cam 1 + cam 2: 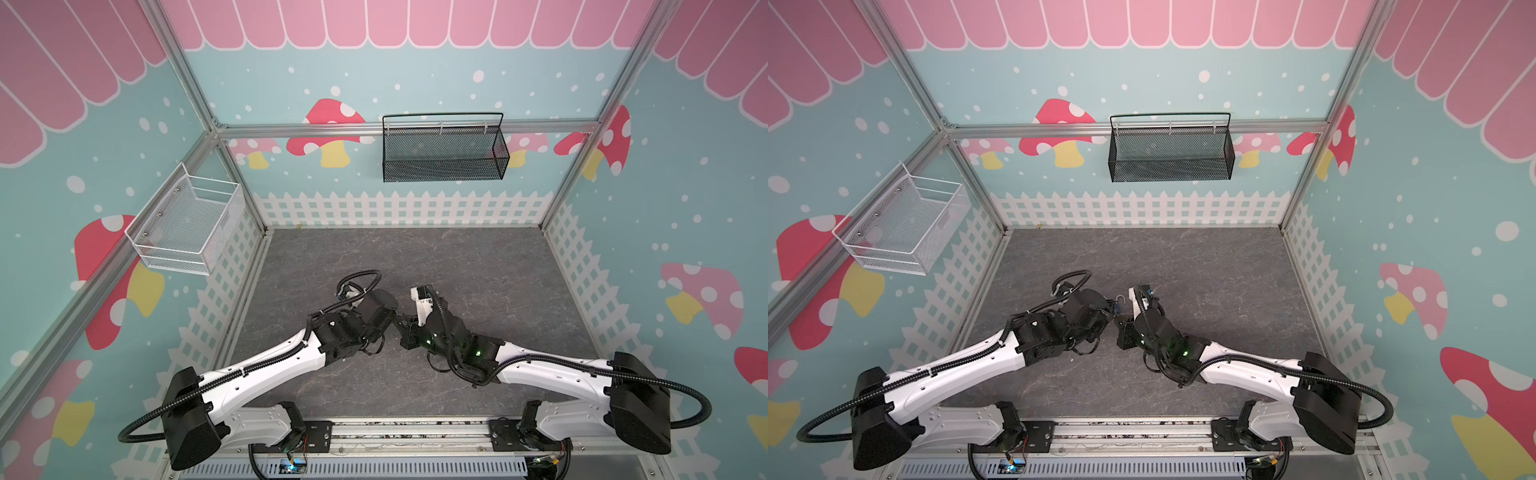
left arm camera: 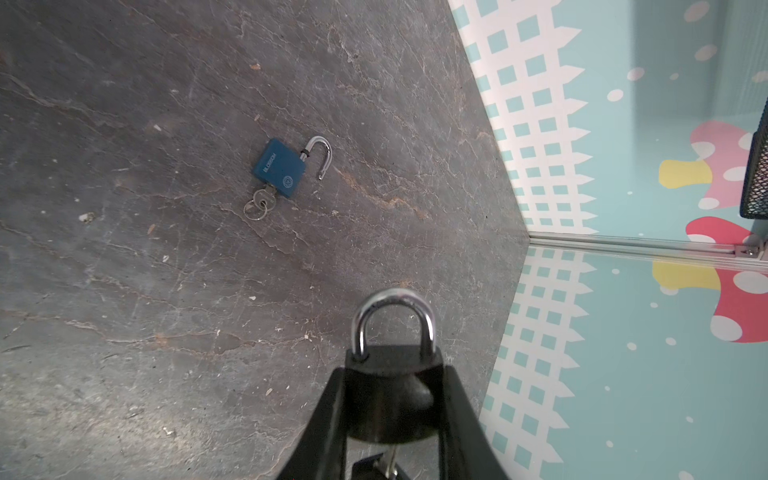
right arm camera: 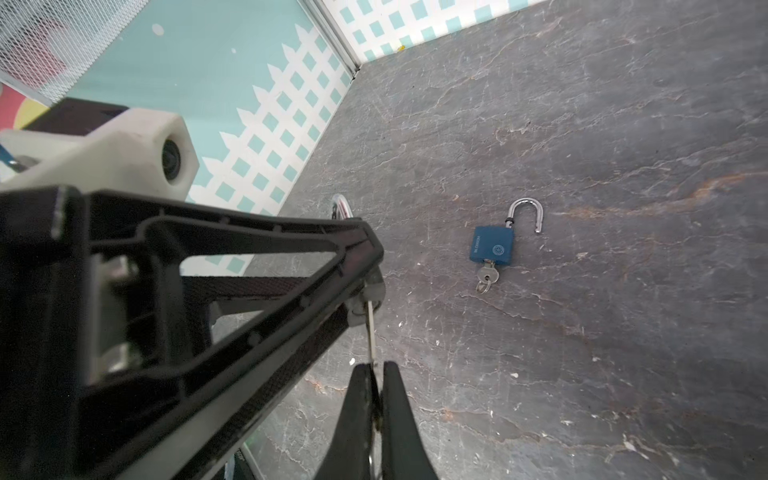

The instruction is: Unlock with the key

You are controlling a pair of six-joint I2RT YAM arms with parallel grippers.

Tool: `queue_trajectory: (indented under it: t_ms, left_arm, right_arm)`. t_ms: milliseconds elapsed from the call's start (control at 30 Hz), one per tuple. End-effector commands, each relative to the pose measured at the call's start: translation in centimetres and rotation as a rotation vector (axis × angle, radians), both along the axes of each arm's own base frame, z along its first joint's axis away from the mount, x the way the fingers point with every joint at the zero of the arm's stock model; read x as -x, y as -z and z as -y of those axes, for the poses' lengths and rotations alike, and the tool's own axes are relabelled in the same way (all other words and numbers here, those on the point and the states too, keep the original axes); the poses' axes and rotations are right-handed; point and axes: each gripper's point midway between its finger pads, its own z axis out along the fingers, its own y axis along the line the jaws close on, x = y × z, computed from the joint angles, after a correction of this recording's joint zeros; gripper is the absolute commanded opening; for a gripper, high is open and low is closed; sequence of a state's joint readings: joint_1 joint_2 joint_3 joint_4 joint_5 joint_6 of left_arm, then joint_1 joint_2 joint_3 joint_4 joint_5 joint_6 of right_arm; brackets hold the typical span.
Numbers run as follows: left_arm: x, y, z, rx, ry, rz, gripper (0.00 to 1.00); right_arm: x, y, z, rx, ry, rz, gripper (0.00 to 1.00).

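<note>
Teal mushroom-print walls (image 1: 685, 187) carry a white basket (image 1: 183, 226) and a black basket (image 1: 442, 154) above grey stone-look floor (image 1: 478, 257).

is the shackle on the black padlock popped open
No, in the left wrist view both ends of the shackle sit down in the body of the black padlock.

1. Blue padlock (image 2: 279, 167) – white brand lettering runs along one edge of its face. In the left wrist view it reads roughly "BLOSSOM", small and not crisp.
2. In the right wrist view the same lettering is too small to read.
3. Round emblem (image 2: 287, 181) on that face – its detail is illegible.
</note>
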State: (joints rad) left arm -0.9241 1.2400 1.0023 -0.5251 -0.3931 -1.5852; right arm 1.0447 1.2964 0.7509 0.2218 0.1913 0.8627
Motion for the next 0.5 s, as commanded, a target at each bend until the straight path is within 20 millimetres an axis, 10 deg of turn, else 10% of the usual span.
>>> queue_trajectory:
  t_ms: [0,467]
  left_arm:
    - [2.5,1.6,1.7,-0.009,0.112,-0.089,0.0]
    - [2.9,0.3,1.9,0.028,0.103,-0.067,0.0]
  right_arm:
    - [-2.2,-5.9,0.4,-0.104,0.085,0.155,0.0]
    - [-1.2,-5.6,-1.7,-0.245,0.019,0.041,0.0]
